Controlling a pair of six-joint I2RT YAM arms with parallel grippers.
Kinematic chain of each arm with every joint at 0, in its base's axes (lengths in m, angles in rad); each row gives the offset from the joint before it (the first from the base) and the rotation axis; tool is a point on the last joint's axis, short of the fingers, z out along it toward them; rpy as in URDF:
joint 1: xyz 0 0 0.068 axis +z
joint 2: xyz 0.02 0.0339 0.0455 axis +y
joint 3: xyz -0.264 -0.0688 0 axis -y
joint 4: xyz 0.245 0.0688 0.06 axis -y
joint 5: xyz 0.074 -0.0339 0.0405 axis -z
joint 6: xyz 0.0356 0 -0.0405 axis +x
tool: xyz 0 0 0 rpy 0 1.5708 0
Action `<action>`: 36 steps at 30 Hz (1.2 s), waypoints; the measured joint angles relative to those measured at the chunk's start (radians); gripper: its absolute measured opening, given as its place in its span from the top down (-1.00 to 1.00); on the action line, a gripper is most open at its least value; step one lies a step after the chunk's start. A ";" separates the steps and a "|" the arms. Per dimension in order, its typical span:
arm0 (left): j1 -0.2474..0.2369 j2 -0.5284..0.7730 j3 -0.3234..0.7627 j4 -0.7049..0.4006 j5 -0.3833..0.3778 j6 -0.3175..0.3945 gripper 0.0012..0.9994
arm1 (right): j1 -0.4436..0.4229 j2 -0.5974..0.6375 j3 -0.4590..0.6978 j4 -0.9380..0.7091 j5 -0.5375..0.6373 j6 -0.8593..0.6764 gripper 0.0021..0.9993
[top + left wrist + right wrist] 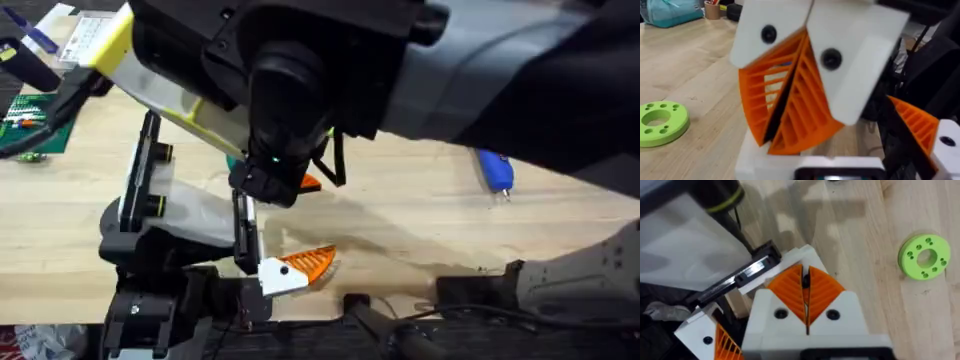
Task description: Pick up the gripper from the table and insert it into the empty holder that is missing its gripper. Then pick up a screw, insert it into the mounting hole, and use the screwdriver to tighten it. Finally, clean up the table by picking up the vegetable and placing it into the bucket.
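This looks like a robotics lab or maker's workshop. A pale wooden tabletop [420, 200] carries bench clutter: a green circuit board [30, 120] with wires at the far left corner, a blue power screwdriver [495, 170] on the right, and a lime-green printed ring [924, 256] with small holes. Black robot arms [290, 90] crowd over it, carrying white printed fingers [840, 60] with orange ribbed pads [795, 105].
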 joint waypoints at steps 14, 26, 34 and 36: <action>0.000 0.000 0.000 0.000 0.003 -0.004 -0.97 | -0.005 0.000 0.000 0.000 0.016 0.003 0.32; 0.000 0.000 0.000 0.001 0.001 0.006 -0.97 | -0.006 -0.055 -0.007 -0.012 0.026 0.003 -0.98; 0.000 0.000 0.000 0.002 0.002 0.012 -0.97 | -0.002 -0.073 -0.007 -0.005 0.011 0.004 -0.99; 0.000 0.000 0.000 0.001 0.002 0.012 -0.97 | -0.002 -0.073 -0.007 -0.005 0.010 0.003 -0.99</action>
